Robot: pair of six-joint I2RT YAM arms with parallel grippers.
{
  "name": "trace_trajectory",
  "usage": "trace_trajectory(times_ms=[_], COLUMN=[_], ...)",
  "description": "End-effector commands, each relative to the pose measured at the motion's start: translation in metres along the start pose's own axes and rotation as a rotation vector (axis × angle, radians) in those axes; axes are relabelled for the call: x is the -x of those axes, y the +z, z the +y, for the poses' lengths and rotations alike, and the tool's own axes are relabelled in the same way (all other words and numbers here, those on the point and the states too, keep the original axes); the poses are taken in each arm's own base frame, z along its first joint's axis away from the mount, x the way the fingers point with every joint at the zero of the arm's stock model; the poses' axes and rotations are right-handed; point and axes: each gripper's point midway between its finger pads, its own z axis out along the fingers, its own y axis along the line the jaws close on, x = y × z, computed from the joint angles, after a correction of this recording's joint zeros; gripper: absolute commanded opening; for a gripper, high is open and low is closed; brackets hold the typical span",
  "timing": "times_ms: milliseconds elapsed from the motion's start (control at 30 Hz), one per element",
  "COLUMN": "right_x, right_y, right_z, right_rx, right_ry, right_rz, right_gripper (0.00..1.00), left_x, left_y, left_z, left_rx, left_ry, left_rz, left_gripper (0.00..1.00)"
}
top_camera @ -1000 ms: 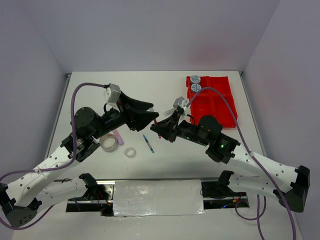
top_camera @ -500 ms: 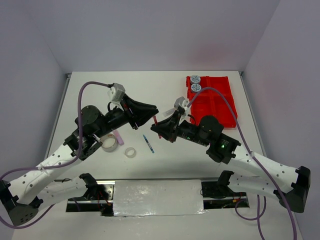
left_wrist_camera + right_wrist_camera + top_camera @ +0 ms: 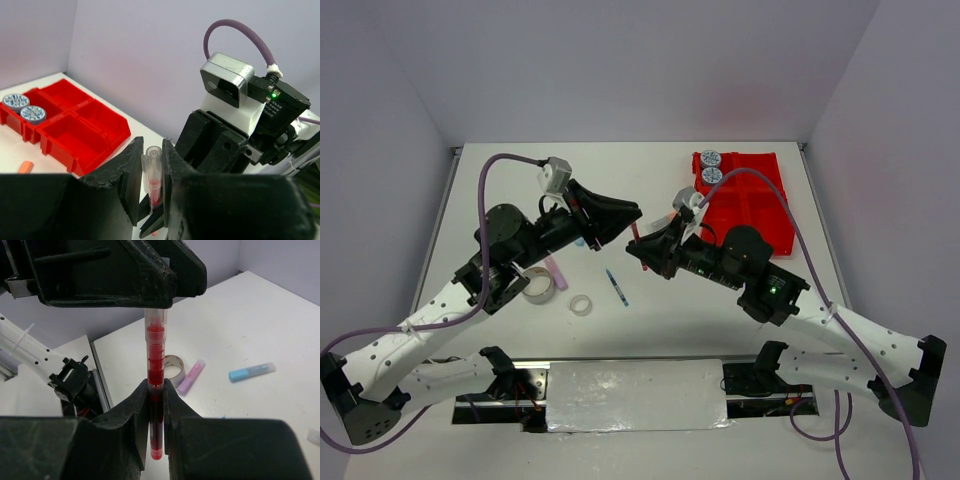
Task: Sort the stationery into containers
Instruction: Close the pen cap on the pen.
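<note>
A red pen with a clear cap is held in the air over the middle of the table. My right gripper is shut on its red barrel. My left gripper is shut on the clear cap end, and the two grippers face each other. The red tray lies at the back right, with two blue-patterned tape rolls in its far left compartment. On the table lie a blue pen, a small clear tape ring, a larger tape ring and a pink stick.
A light blue stick lies past the pink stick in the right wrist view. An orange stick lies on the table left of the tray. A metal plate runs along the near edge.
My left gripper has moved right and closed its jaws on the cap end of the red pen. The right gripper has kept its hold and barely shifted.
</note>
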Motion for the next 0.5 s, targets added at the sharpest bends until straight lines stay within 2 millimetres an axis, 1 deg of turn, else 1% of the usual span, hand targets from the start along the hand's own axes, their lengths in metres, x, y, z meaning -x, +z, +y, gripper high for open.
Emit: trace_trajectory(times_ms=[0, 33, 67, 133, 167, 200, 233, 267, 300, 333, 400, 433, 467], right_x=[0.127, 0.132, 0.146, 0.155, 0.169, 0.174, 0.182, 0.196, 0.2, 0.215, 0.226, 0.24, 0.243], right_y=[-0.009, -0.008, -0.009, -0.005, -0.008, -0.007, -0.009, -0.013, -0.011, -0.016, -0.018, -0.024, -0.025], right_z=[0.025, 0.026, 0.028, 0.025, 0.026, 0.022, 0.024, 0.03, 0.029, 0.031, 0.033, 0.035, 0.038], right_rx=[0.06, 0.064, 0.066, 0.053, 0.051, 0.042, 0.05, 0.071, 0.065, 0.062, 0.064, 0.065, 0.081], right_ry=[-0.1, -0.106, -0.121, -0.133, -0.147, -0.155, -0.162, -0.176, -0.183, -0.202, -0.221, -0.231, -0.236], right_rz=[-0.36, -0.368, -0.394, -0.405, -0.431, -0.443, -0.456, -0.481, -0.484, -0.512, -0.522, -0.547, -0.548], right_gripper=[0.0, 0.0, 0.0, 0.0, 0.0, 0.0, 0.0, 0.0, 0.0, 0.0, 0.0, 0.0, 0.0], left_x=[-0.056, -0.061, -0.071, -0.083, -0.096, -0.102, -0.111, -0.128, -0.136, -0.153, -0.171, -0.184, -0.189], left_y=[-0.002, -0.002, -0.002, -0.004, -0.007, -0.008, -0.01, -0.013, -0.015, -0.021, -0.027, -0.034, -0.037], left_z=[0.02, 0.023, 0.027, 0.032, 0.036, 0.039, 0.041, 0.047, 0.049, 0.055, 0.059, 0.065, 0.067], left_rx=[0.057, 0.065, 0.074, 0.083, 0.094, 0.104, 0.105, 0.115, 0.119, 0.133, 0.14, 0.163, 0.17], left_ry=[-0.069, -0.078, -0.086, -0.099, -0.111, -0.124, -0.132, -0.15, -0.16, -0.181, -0.203, -0.216, -0.221], left_rz=[0.176, 0.189, 0.214, 0.246, 0.273, 0.285, 0.306, 0.345, 0.361, 0.398, 0.434, 0.462, 0.47], left_gripper=[0.0, 0.0, 0.0, 0.0, 0.0, 0.0, 0.0, 0.0, 0.0, 0.0, 0.0, 0.0, 0.0])
